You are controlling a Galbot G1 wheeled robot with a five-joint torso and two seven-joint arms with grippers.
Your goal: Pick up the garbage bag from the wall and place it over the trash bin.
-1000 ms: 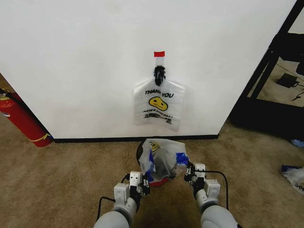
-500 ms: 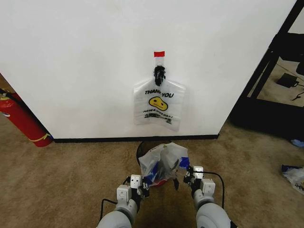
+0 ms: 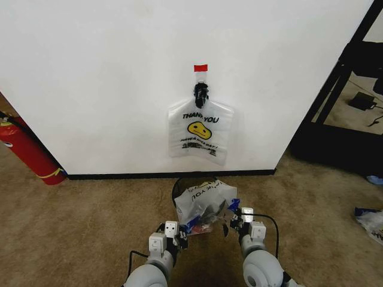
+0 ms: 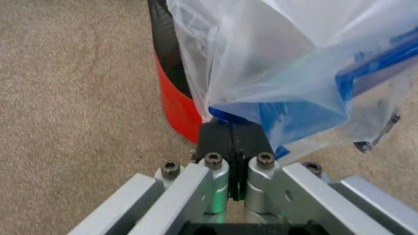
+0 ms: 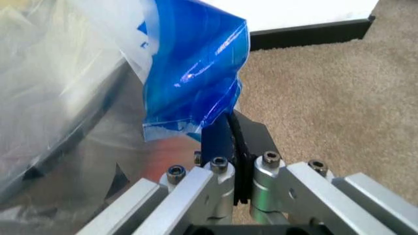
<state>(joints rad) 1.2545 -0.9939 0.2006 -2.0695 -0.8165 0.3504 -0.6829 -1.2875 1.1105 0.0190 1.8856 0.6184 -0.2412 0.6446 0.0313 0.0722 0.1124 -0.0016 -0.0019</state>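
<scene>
A thin, translucent white garbage bag (image 3: 203, 203), crinkled and printed in black lettering, billows over the round black wire-mesh trash bin (image 3: 179, 186) standing on tan carpet (image 3: 78, 227) just before the plain white wall (image 3: 108, 78). The left gripper (image 3: 181, 234) has its dark fingers pressed flat together on a blue patch at the bag's near rim, while the right gripper (image 3: 232, 218) likewise pinches a glossy, creased blue patch on the opposite side, the film stretched between them. In the left wrist view the bin's smooth red base (image 4: 176, 105) sits just beside the clamped plastic. On the wall, a second flat bag (image 3: 200, 131) with a yellow smiley hangs from a black hook (image 3: 200, 92) beneath a small strip of red tape (image 3: 200, 68). A red fire extinguisher (image 3: 27, 149) leans near the black baseboard (image 3: 119, 176).
</scene>
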